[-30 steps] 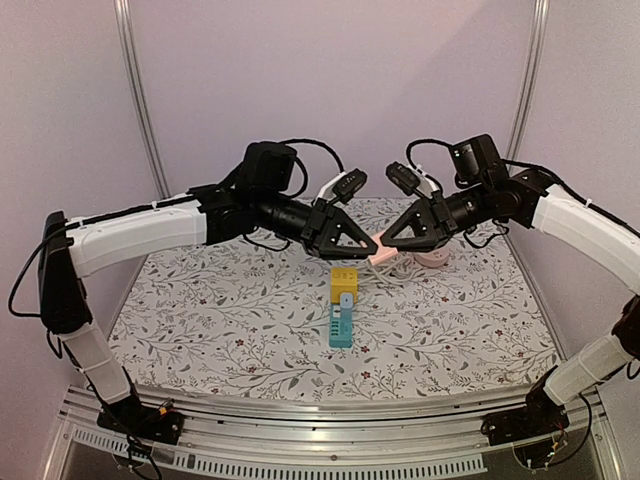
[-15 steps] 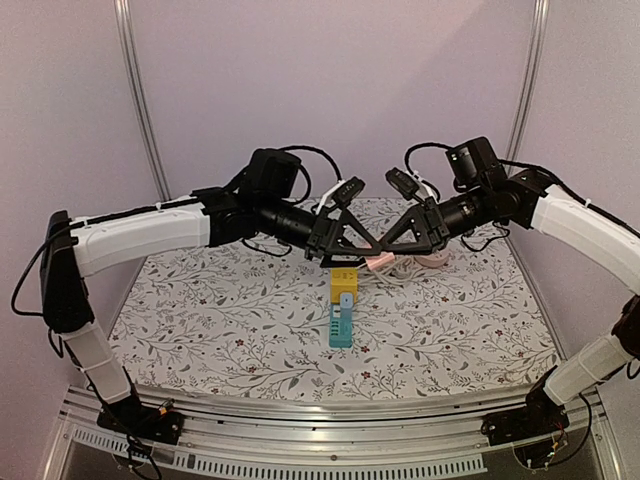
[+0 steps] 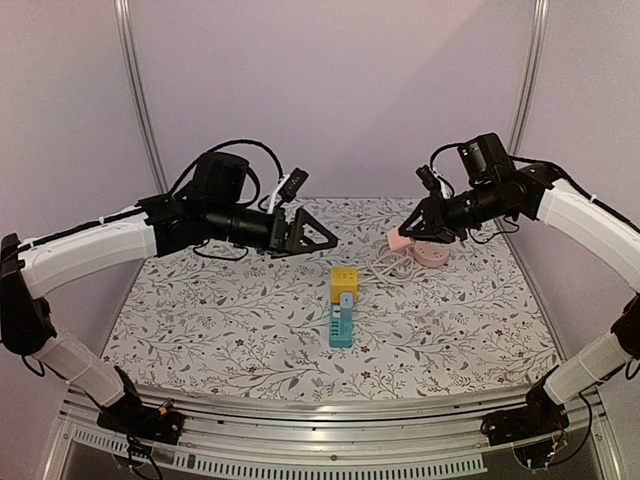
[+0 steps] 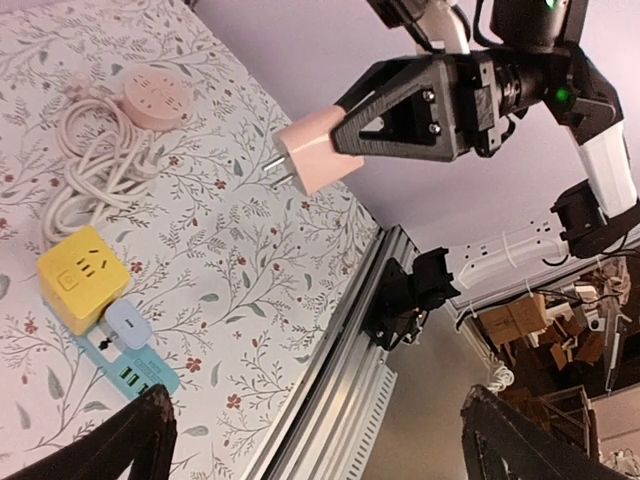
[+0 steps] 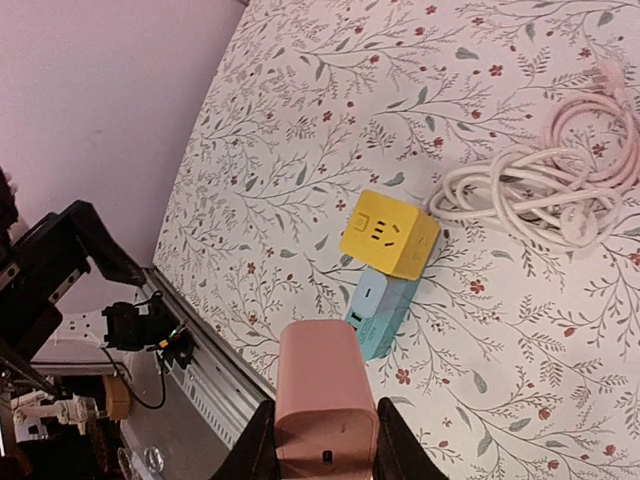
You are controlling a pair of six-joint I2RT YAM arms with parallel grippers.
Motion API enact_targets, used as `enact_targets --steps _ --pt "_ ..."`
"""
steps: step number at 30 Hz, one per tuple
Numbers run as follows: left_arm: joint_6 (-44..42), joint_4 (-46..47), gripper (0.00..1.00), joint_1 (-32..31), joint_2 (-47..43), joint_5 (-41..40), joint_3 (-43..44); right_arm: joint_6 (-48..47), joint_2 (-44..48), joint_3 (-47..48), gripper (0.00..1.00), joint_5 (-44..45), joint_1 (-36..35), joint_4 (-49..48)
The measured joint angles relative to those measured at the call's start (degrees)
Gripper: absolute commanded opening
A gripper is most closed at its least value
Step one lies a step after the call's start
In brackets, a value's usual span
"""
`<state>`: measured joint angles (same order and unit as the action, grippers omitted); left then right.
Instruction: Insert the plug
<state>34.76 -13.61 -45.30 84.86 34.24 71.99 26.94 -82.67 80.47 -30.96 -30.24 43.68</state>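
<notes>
My right gripper point(image 3: 403, 237) is shut on a pink plug point(image 3: 396, 240) and holds it in the air above the back right of the table. In the right wrist view the plug point(image 5: 325, 405) sits between both fingers point(image 5: 262, 440). In the left wrist view its metal prongs point left from the plug point(image 4: 312, 158). A yellow cube socket point(image 3: 345, 281) rests at mid table against a teal power strip point(image 3: 341, 325). My left gripper point(image 3: 328, 240) hangs open and empty to the left of the plug, well apart from it.
A coiled white cable point(image 3: 390, 265) and a round pink hub point(image 3: 432, 255) lie behind the yellow cube. A small white adapter point(image 4: 130, 325) sits on the teal strip. The metal rail point(image 3: 330, 410) runs along the table's near edge.
My left gripper has opened, let go of the pink plug and drawn back to the left. My right gripper has kept the plug and shifted right and back.
</notes>
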Motion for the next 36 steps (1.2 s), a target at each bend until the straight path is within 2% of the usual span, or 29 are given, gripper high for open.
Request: enact_targets --steps 7,11,16,20,23,36 --pt "-5.1 -5.7 1.0 0.2 -7.2 -13.5 -4.8 12.1 -3.2 6.7 0.0 18.5 1.1 3.0" --pt "-7.3 -8.9 1.0 0.4 -10.7 -22.3 -7.4 19.4 -6.4 10.1 0.0 24.7 3.4 6.3" --pt "-9.7 -11.7 1.0 0.5 -17.7 -34.8 -12.8 26.4 -15.7 19.3 0.0 30.7 6.6 13.9" --pt "-10.9 -12.3 0.99 0.6 -23.8 -42.6 -17.8 30.8 -26.7 31.1 0.0 33.3 9.1 22.0" --pt "-11.6 -12.6 0.99 0.6 -26.9 -46.3 -20.5 32.7 -33.0 35.7 0.0 33.9 11.0 25.9" --pt "-13.0 -15.2 0.99 0.6 -37.3 -54.5 -29.9 37.2 -44.1 39.7 0.0 32.6 16.4 30.4"
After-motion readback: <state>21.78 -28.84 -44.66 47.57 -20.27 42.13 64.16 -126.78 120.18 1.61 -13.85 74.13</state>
